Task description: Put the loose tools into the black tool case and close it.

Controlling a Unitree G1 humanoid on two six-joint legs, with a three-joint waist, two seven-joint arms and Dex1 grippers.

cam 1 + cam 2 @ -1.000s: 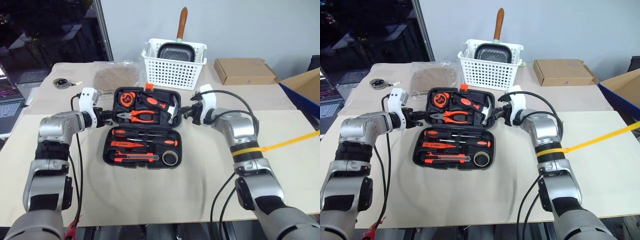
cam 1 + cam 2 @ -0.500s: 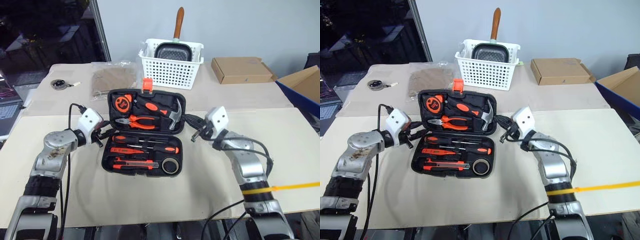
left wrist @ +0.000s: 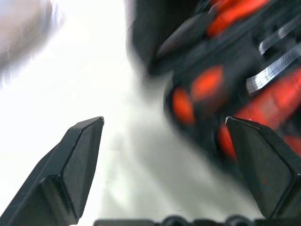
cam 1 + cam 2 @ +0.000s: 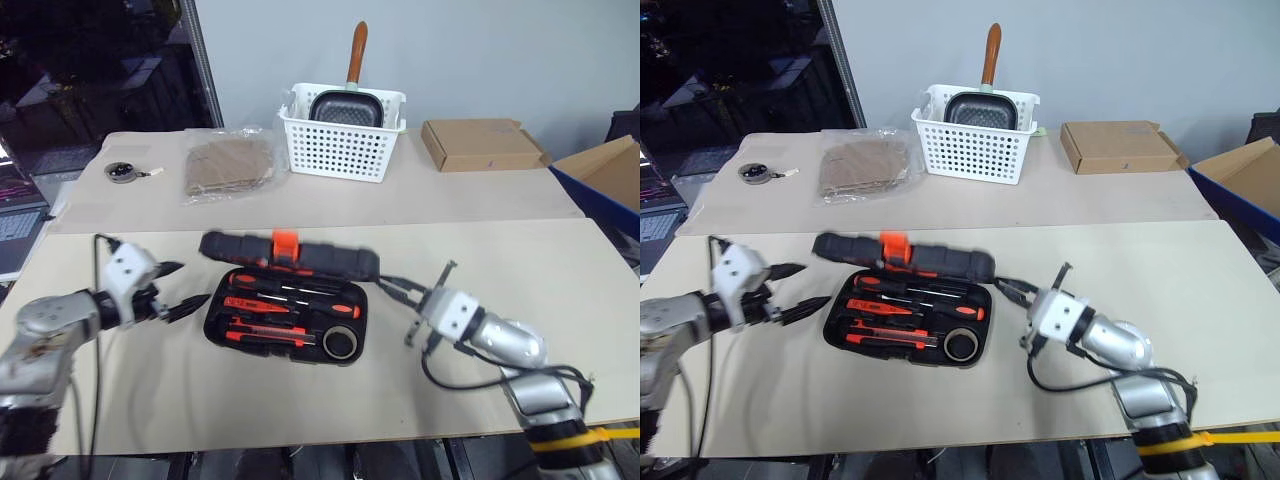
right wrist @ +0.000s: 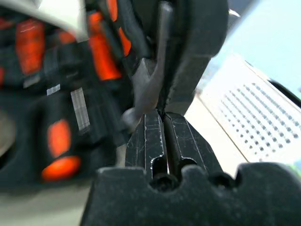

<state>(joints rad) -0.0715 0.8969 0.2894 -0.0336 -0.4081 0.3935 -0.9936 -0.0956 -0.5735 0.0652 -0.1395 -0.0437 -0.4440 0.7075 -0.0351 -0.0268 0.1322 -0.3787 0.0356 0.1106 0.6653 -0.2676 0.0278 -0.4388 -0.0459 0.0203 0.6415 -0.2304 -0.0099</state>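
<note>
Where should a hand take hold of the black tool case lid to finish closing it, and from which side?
Take the black tool case lid by its raised front rim beside the orange latch, coming from above and behind. The lid stands half-lowered, hinge side away, so that edge is free. The left hand is open and the right hand shut, both beside the case.

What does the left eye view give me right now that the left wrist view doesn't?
Left eye view: the half-lowered lid with its orange latch, the right gripper shut beside the black tool case, the white basket and cardboard box behind. Left wrist view: a close look between the open fingers of the left gripper, nothing held. Both: the case's far-left corner, orange-handled tools inside, and the table.
</note>
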